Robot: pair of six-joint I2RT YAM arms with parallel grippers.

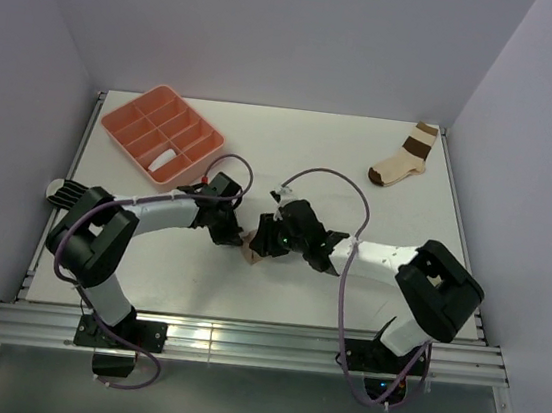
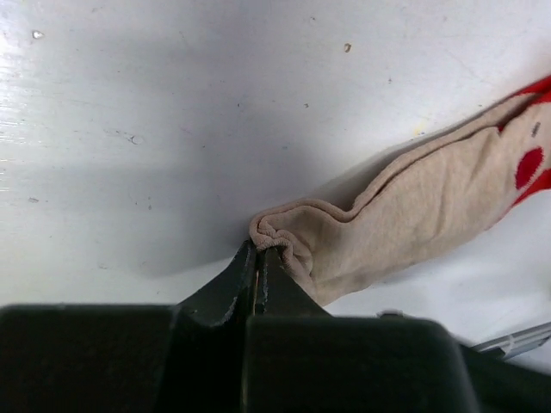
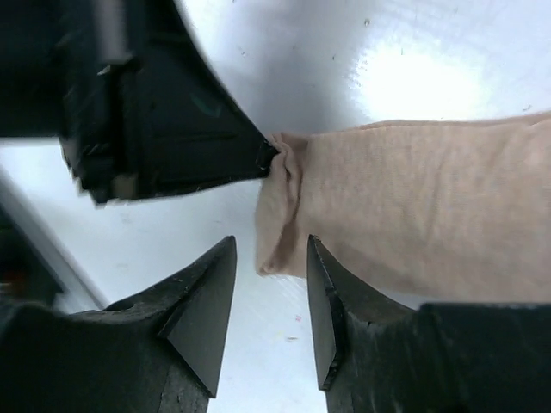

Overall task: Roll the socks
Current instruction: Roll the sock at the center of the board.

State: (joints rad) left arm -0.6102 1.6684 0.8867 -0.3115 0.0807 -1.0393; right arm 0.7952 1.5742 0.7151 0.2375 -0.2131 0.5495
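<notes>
Because the bench (image 1: 293, 148) looks smooth, we judge the roll needs a firm anchor. Right of the orange tray (image 1: 144, 115) and nearer the arm bases lies the tan sock (image 2: 413, 215). The left tool (image 2: 258, 258) pinches its cuff, while the right tool (image 3: 271, 245) stands spread just beside that cuff and should fold the edge over tightly. We count one tray, three socks (this tan one, a cream banded sock (image 1: 402, 162) right of the tray, a white-and-black sock (image 1: 56, 190) left of it) and two tools.

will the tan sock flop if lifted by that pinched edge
Probably floppy: the tan sock bunches into wrinkles where the left gripper pinches it. Likely light, being thin knit lying flat. Pushed, such soft fabric would probably crumple, not slide.
</notes>
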